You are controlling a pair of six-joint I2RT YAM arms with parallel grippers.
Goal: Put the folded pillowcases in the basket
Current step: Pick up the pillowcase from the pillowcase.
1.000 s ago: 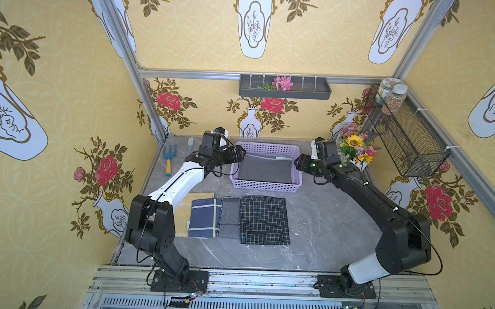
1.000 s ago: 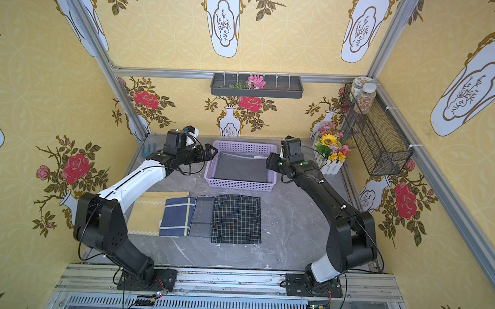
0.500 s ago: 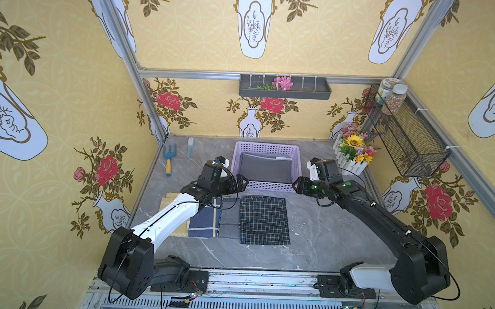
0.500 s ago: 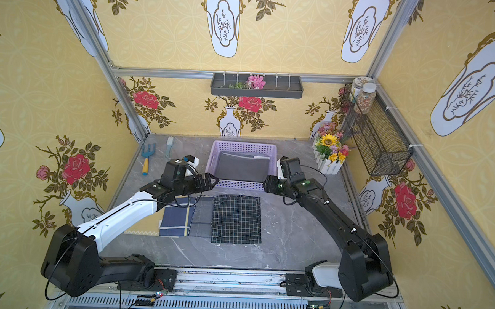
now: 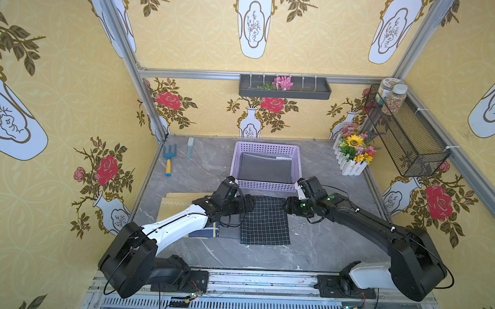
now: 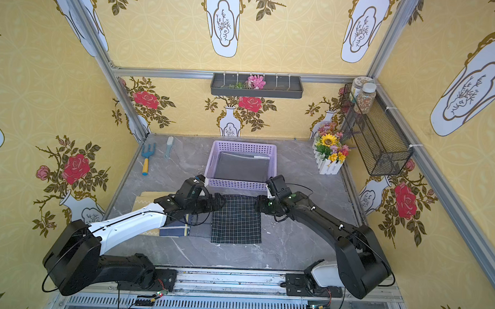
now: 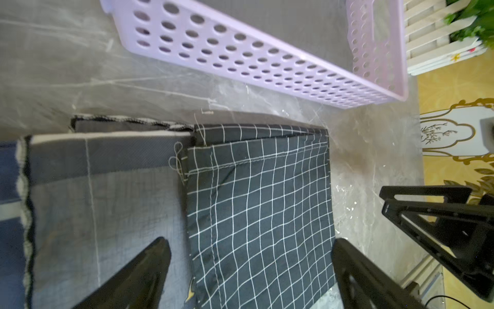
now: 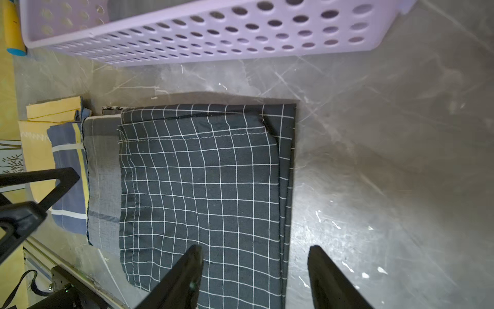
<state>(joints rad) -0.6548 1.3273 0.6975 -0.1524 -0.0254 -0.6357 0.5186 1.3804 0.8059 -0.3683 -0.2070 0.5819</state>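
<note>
Both wrist views cut off most of the basket (image 7: 280, 57)

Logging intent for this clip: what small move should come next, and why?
The left claw and right claw hang open over the checked pillowcase's far corners, holding nothing, just short of the basket. So probably lower both and close on it.

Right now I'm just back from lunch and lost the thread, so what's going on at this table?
Both arms hang low over the black checked pillowcase on the table, the left gripper at one far corner, the right gripper at the other. Both jaws stand open; nothing is held. A grey folded pillowcase already lies in the lilac basket just behind. Other folded cloths wait beside the checked one.
</note>
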